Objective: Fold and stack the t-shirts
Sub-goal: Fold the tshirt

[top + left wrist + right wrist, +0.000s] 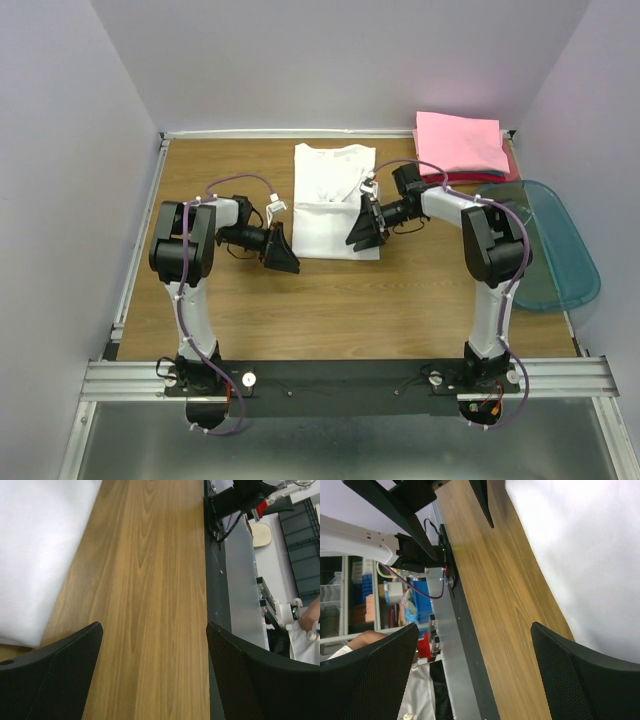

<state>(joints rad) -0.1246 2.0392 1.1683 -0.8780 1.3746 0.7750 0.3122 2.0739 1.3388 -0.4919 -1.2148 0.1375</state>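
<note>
At the centre of the worktop (400, 300), toward 12 o'clock, the white t-shirt (335, 190) lies half-folded. The left fingers (283, 255) at its 8 o'clock and the right fingers (365, 228) at its 4 o'clock are both released, holding nothing, so next, I judge, they must grip the hem and fold it upward. A pink folded t-shirt (460, 142) waits at 1 o'clock, and the teal bin (560, 250) at 3 o'clock looks empty.

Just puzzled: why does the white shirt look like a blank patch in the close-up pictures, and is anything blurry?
Left wrist view: the white t-shirt is overexposed to a blank glow, yet the table keeps crisp wood grain. Right wrist view: same washout; the right claw is dark and slightly soft. Top view: even light, shirt folds visible.
</note>
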